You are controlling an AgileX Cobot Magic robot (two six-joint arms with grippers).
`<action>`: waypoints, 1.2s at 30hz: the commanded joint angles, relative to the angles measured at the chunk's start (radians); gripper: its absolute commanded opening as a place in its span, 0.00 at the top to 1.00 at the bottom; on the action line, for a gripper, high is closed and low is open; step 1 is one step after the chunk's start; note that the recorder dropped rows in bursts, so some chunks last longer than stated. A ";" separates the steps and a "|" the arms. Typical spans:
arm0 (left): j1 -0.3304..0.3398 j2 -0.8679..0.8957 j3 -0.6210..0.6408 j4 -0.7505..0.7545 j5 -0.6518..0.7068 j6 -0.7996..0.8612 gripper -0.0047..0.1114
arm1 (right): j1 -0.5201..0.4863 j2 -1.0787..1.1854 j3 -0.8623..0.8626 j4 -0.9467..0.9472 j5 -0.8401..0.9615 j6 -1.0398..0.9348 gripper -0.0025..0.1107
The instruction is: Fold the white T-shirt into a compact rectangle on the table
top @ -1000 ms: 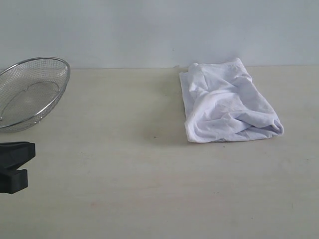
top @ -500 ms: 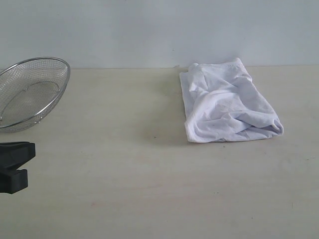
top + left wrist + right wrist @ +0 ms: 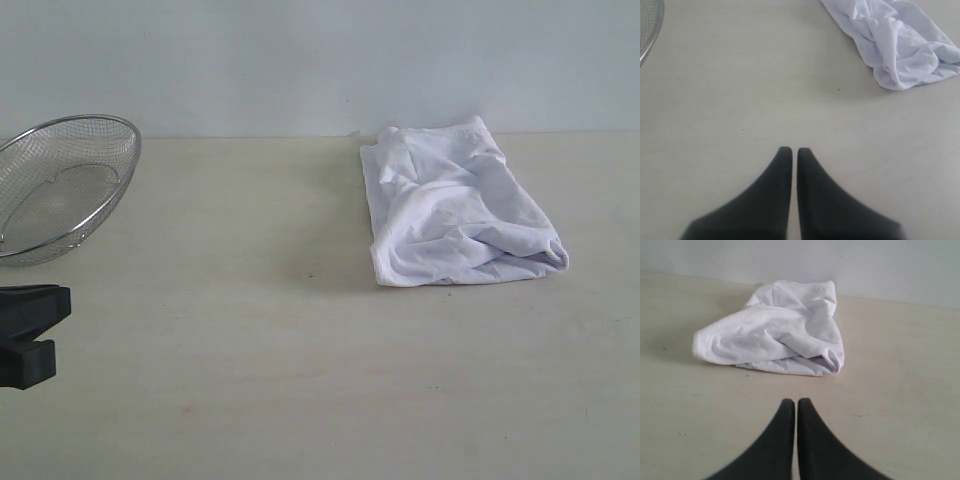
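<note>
In the upper right of the exterior view, the white T-shirt is lying on the surface as a rumpled, roughly oblong bundle, close to the surface's far edge. Nothing in this view is changing across the last second, though the right gripper, out of sight here, is sinking and turning. The bundle is keeping the same outline and the same creases, and the wire-mesh basket is sitting just as before at the upper left, well apart from the shirt.

The left gripper is staying at the left edge of the exterior view, over bare surface, its jaws clenched together on nothing and the shirt lying well away from it. The right gripper is not showing in the exterior view. Its own camera is showing its jaws pressed tight as well, empty, pointing toward the near edge of the bundle and clear of the cloth.

With the left arm idling and the right arm still moving slowly, both away from the cloth, the folding is looking either finished or paused. The shape is compact but puffy and wrinkled, with edges that are not squared, so a flattening or tidying pass may still be needed
</note>
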 commanded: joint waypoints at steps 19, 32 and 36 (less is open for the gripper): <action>-0.003 -0.005 0.004 -0.006 -0.005 -0.006 0.92 | -0.004 -0.042 -0.001 0.056 0.028 -0.051 0.98; -0.003 -0.005 0.004 -0.006 -0.005 -0.006 0.92 | -0.004 -0.042 -0.001 0.058 0.029 -0.047 0.98; -0.003 -0.005 0.004 -0.006 -0.005 -0.006 0.92 | -0.004 -0.042 -0.001 0.058 0.030 -0.045 0.98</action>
